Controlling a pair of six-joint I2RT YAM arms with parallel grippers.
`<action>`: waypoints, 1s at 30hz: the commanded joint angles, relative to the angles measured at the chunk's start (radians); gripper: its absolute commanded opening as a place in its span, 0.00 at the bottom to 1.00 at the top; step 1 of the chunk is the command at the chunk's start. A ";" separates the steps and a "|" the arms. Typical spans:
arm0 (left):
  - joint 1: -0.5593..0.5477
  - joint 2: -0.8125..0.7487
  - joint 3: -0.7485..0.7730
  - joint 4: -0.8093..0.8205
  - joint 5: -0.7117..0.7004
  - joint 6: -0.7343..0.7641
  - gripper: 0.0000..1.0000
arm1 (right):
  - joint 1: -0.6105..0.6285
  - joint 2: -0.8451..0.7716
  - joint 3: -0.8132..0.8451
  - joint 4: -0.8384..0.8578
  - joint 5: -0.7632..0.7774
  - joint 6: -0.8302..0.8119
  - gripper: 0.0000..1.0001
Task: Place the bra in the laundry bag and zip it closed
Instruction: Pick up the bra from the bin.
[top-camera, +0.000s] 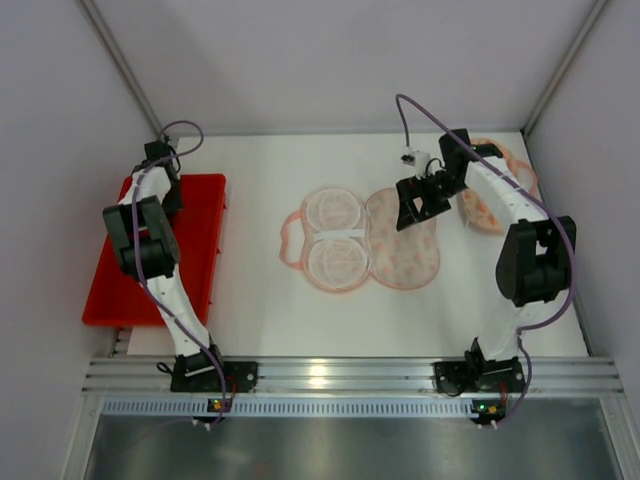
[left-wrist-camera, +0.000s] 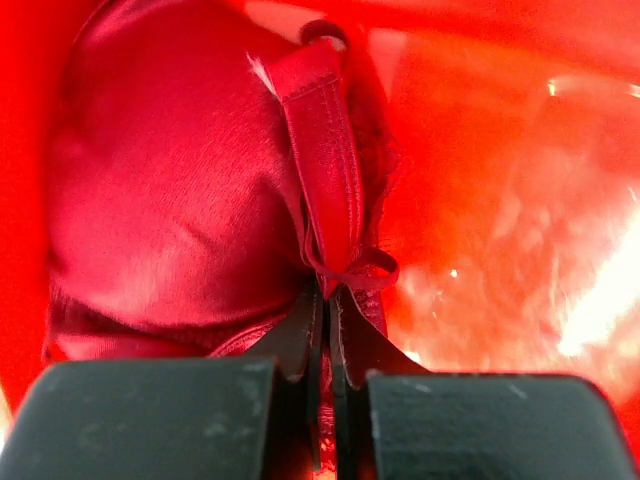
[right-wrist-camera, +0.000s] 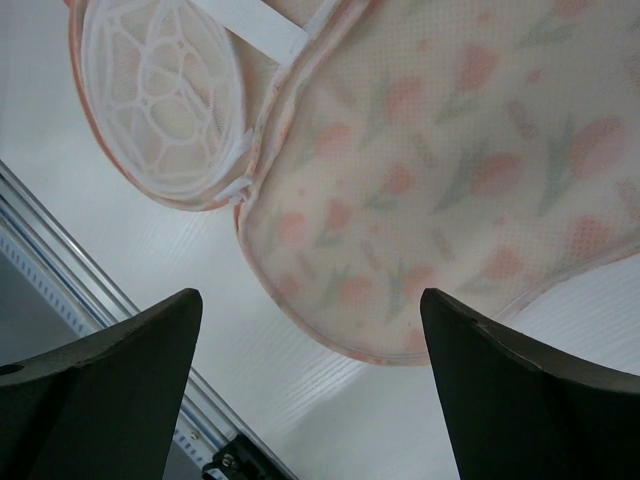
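A red satin bra (left-wrist-camera: 170, 190) lies in the red tray (left-wrist-camera: 500, 150). My left gripper (left-wrist-camera: 327, 300) is shut on the bra's centre strip, just below its small bow (left-wrist-camera: 362, 270). In the top view the left gripper (top-camera: 166, 190) is low over the tray's (top-camera: 200, 240) far end, and the bra cannot be made out there. The laundry bag (top-camera: 365, 240) lies unzipped and spread flat mid-table, with its mesh half (top-camera: 330, 240) on the left and its floral half (top-camera: 405, 250) on the right. My right gripper (top-camera: 415, 205) hovers open and empty above the floral half (right-wrist-camera: 460, 160).
A second floral pouch (top-camera: 487, 205) lies at the back right, partly under the right arm. The aluminium rail (top-camera: 330, 375) runs along the near table edge. White walls close in the back and both sides.
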 joint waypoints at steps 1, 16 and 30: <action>0.008 -0.157 -0.027 0.018 0.052 0.027 0.00 | -0.010 -0.068 0.055 -0.015 -0.036 0.012 0.91; -0.007 -0.652 -0.060 -0.005 0.520 0.101 0.00 | -0.010 -0.070 0.116 0.018 -0.139 0.095 0.91; -0.208 -0.827 0.094 -0.005 1.123 -0.100 0.00 | -0.021 -0.143 0.128 0.084 -0.228 0.160 0.91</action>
